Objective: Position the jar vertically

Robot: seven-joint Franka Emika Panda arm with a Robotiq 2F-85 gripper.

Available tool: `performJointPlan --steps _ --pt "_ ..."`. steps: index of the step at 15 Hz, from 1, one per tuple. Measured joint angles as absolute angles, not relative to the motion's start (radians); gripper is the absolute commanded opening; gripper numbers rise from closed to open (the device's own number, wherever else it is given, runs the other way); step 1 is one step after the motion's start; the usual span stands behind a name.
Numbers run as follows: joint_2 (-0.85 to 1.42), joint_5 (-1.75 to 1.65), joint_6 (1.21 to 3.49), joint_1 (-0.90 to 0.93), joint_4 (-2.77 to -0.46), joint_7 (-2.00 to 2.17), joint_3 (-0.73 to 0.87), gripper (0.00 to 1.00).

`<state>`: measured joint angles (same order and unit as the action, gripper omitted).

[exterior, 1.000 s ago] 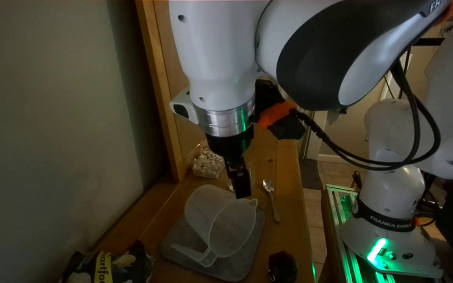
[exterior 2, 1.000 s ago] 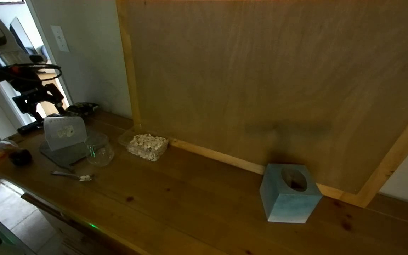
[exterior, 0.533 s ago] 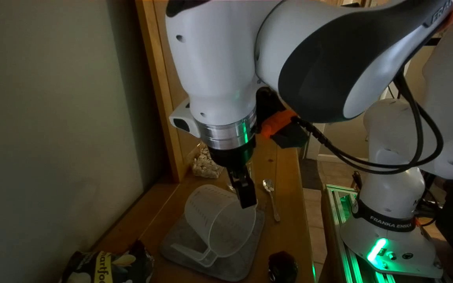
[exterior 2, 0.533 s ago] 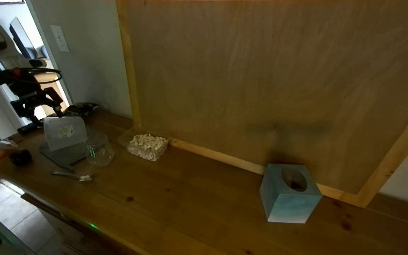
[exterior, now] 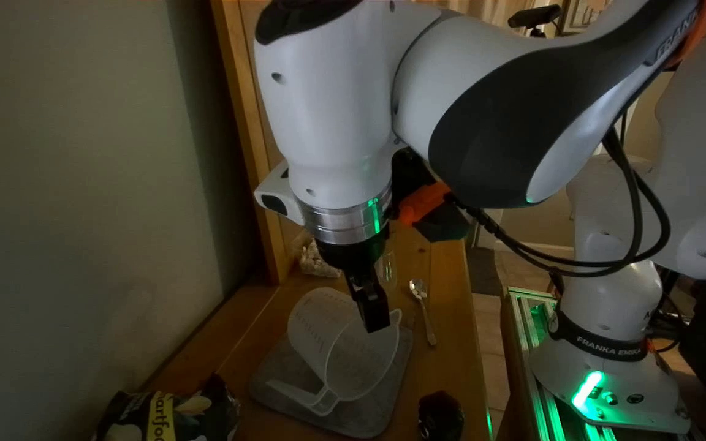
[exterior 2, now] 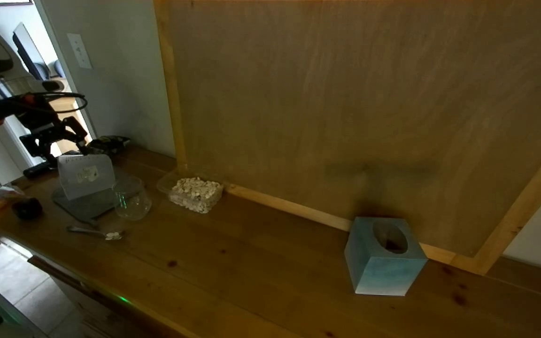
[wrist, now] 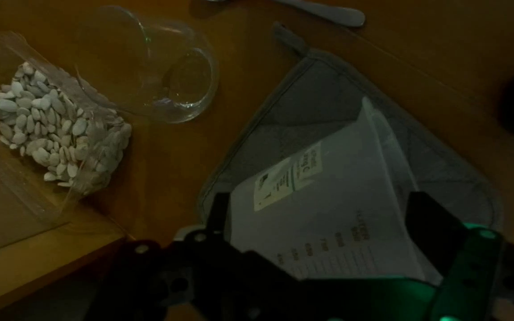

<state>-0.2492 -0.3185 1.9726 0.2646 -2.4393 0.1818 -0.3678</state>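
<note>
translucent whitish plastic measuring jug (exterior: 333, 346) lies on its side on a grey quilted cloth pot holder (exterior: 368, 416), between the wall-side and robot-side edges of the brown wooden counter (exterior: 457, 361). black two-fingered claw (wrist: 319, 207) above it, spread, pinching nothing. approach looks nearly done; upright not yet. likely remaining: grasp, turn up, release.
</note>
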Motion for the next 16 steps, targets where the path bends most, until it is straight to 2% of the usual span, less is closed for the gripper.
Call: performJointPlan --steps 1,9,11,13,16 --pt "-0.248 -0.326 1.984 0.265 -2.441 0.182 -0.368 0.74" --pt "-0.247 -0.355 2.034 0.265 -2.458 0.182 -0.368 0.16" --pt "-0.249 -0.379 2.042 0.264 -2.458 0.195 -0.368 0.04" --pt "-0.259 -0.422 2.066 0.264 -2.458 0.231 -0.368 0.00" --pt "-0.286 -0.483 2.099 0.263 -2.460 0.308 -0.369 0.01"
